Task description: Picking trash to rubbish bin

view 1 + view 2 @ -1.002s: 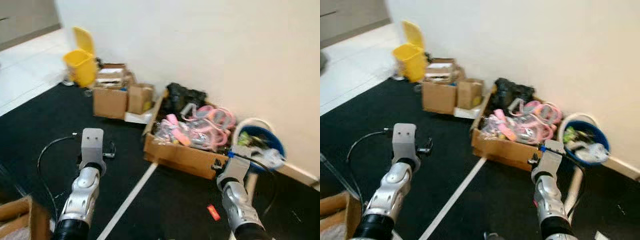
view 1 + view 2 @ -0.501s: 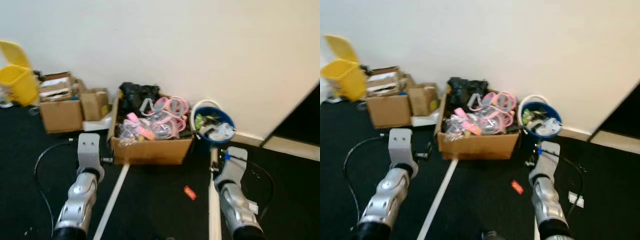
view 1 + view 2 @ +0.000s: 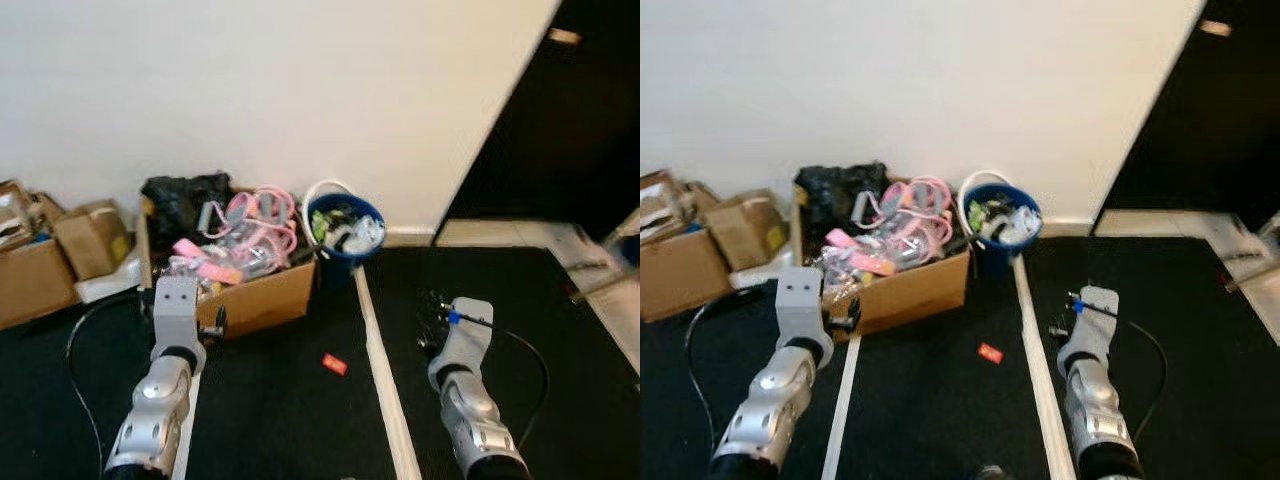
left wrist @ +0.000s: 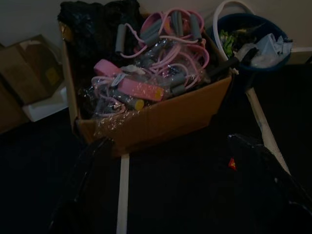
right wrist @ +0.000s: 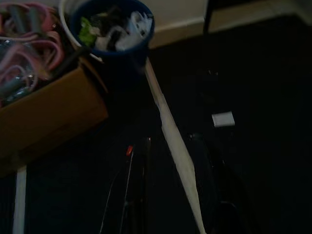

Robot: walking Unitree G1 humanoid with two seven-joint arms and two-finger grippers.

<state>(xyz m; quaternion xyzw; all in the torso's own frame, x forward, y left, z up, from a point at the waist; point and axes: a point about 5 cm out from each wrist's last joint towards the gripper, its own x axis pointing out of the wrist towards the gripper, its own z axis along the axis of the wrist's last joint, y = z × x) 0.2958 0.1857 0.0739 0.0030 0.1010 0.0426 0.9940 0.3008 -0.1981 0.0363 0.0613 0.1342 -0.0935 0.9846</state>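
Two scraps on the dark floor: red piece (image 3: 989, 353) near centre, white piece (image 5: 223, 118) right of the tape line (image 3: 1035, 360) | blue bin (image 3: 1001, 222) far, by the wall | my left gripper (image 4: 175, 195) spread, empty; right gripper (image 5: 168, 185) parted, empty | judgement: take the red piece first, approach low and square.

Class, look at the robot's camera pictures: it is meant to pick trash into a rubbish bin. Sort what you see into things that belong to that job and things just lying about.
Belongs to the job:
- blue bin, already holding rubbish
- red scrap on the black floor
- white scrap on the floor

Just lying about:
- big box of pink bands
- small boxes by the wall
- white floor strips
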